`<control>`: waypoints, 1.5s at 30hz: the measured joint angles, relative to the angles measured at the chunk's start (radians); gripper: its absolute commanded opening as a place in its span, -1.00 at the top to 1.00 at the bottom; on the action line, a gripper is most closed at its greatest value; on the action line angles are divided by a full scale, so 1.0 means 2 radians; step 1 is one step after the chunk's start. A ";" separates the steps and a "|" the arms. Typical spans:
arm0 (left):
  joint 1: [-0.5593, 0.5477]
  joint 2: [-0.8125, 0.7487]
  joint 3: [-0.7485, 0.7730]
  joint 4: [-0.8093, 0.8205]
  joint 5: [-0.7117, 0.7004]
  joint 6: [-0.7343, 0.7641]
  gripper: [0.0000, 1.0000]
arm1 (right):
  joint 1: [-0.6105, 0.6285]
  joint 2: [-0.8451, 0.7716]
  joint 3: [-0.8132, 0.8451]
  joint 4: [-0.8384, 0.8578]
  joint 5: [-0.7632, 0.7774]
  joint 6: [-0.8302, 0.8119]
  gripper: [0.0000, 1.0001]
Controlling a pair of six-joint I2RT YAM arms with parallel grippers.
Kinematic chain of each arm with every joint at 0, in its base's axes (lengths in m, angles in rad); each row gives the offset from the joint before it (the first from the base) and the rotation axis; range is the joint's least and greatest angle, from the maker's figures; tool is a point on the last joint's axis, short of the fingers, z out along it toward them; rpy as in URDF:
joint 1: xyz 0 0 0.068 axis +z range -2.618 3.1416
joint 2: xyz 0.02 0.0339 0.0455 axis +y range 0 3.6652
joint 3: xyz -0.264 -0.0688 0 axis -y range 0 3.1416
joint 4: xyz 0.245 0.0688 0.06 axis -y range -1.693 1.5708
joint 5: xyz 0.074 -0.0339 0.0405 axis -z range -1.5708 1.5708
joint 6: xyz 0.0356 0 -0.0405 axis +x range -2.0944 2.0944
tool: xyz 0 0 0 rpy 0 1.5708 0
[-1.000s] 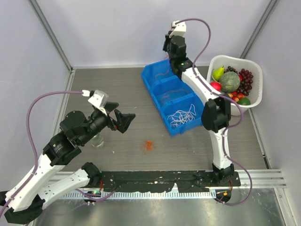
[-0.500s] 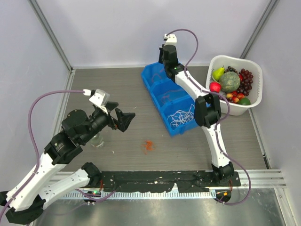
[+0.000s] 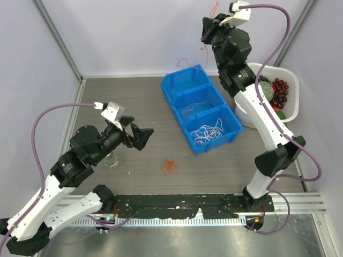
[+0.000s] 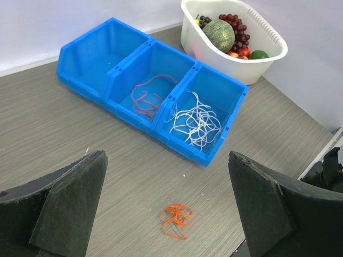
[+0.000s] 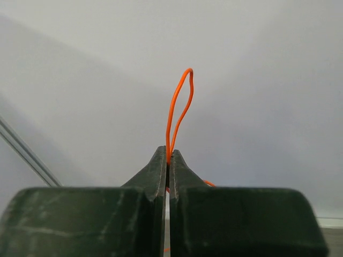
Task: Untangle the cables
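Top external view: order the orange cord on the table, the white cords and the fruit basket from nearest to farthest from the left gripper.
1. Orange cord, on the table, just right of the left gripper.
2. White cords, in the blue bin's near compartment.
3. Fruit basket, at the far right edge.

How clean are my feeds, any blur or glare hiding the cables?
Top external: even light, soft shadows, glare only on the near metal strip. Left wrist: its fingers block the bottom corners, but the blue bin, white cable and loose orange cable are sharp. Right wrist: the orange-red cable in the right pincer is crisp against grey wall.
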 measured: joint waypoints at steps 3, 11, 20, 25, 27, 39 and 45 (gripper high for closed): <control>-0.003 -0.002 -0.002 0.001 0.000 0.000 -0.99 | -0.001 0.004 -0.020 0.002 0.004 0.000 0.99; -0.006 -0.008 -0.003 0.003 0.000 0.000 -0.99 | -0.006 0.075 -0.083 -0.023 0.018 -0.010 0.99; -0.006 -0.007 -0.003 0.003 0.000 0.000 -0.99 | -0.011 0.063 -0.155 -0.006 0.046 -0.018 0.99; -0.006 -0.005 -0.003 0.003 0.001 0.000 -0.99 | -0.013 0.038 -0.188 0.002 0.061 -0.029 0.99; -0.006 -0.004 -0.003 0.003 0.001 0.000 -0.99 | -0.015 0.022 -0.200 0.006 0.070 -0.034 0.99; -0.006 0.000 -0.003 0.003 0.005 0.000 -0.99 | -0.035 -0.051 -0.211 0.030 0.053 -0.035 0.99; -0.006 0.002 -0.003 0.003 0.006 0.000 -0.99 | -0.033 -0.063 -0.196 0.031 0.019 -0.032 0.99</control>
